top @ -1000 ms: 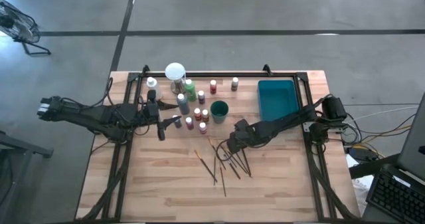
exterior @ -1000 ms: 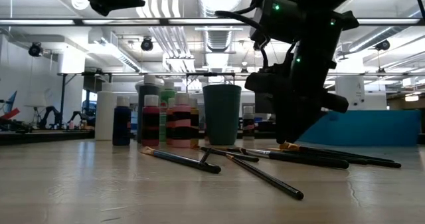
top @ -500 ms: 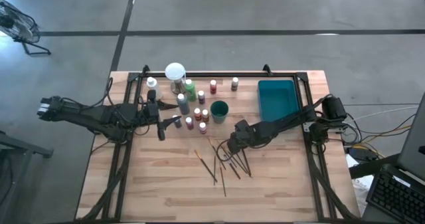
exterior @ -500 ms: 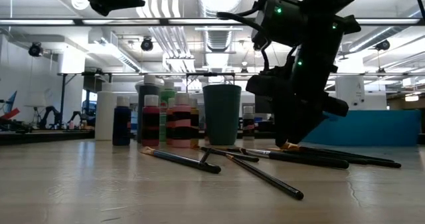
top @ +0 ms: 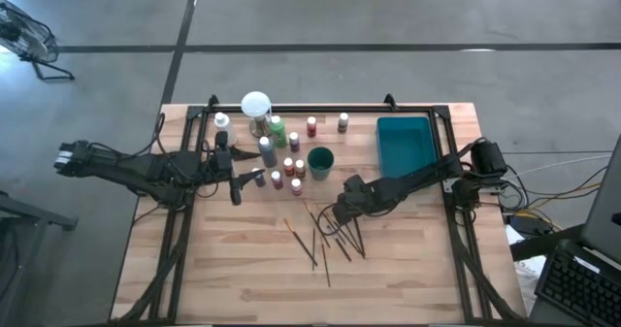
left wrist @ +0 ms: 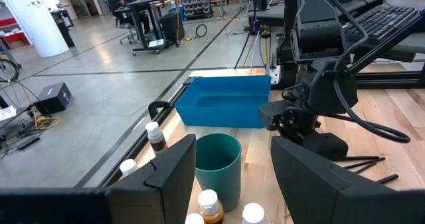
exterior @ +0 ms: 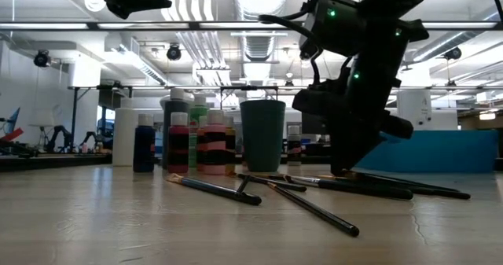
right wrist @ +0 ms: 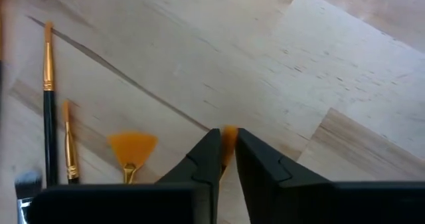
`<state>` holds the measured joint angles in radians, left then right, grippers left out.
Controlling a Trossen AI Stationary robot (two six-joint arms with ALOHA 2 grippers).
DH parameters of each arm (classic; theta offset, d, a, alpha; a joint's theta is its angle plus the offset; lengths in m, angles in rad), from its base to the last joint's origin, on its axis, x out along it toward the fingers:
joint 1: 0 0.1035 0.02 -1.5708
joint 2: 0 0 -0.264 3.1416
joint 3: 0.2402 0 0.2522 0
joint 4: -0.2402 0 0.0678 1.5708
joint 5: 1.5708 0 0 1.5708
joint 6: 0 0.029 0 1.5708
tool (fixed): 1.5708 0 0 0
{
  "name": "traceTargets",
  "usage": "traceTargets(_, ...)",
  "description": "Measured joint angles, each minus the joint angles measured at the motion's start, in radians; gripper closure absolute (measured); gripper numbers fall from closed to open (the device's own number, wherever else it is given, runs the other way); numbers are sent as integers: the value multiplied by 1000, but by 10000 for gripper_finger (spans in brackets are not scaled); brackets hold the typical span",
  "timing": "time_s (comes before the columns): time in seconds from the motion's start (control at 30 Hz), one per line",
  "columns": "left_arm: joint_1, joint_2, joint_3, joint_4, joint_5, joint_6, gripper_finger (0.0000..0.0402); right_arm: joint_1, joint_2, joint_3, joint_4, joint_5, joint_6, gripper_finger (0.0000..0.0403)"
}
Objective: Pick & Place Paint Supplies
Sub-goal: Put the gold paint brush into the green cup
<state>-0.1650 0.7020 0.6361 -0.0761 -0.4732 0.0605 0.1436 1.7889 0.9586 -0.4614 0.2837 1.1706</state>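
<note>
Brushes lie scattered on the wooden worktop, thin and dark, spread in a loose fan near its middle. The right gripper is down among them, at the upper end of the fan. In the right wrist view its fingers stand narrow, pinched on the orange bristle tip of one brush; a fan-shaped orange brush and two more slim brushes lie just beside it on the wood. In the low view this gripper reaches right down to the brushes on the worktop.

Paint bottles with white caps stand in a cluster behind the brushes, red, maroon, green and grey, close around a teal cup. Two more bottles stand apart, farther back toward the teal tray. A round white-topped object stands at the back of the cluster.

The left gripper hovers above the worktop just beside the bottle cluster, its fingers apart with nothing between them, pointing toward the cup and the tray.
</note>
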Motion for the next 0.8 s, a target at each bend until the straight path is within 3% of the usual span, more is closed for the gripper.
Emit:
traceTargets(0.13, 0, 0, 0, 0, 0, 0, 200, 0, -2, -8, 4, 1, 3, 390)
traceTargets(0.47, 0, 0, 0, 0, 0, 0, 200, -1, -9, 14, -7, -28, -45, 394)
traceTargets(0.8, 0, 0, -1, 1, 0, 0, 200, -2, -147, 97, -172, 48, -169, 394)
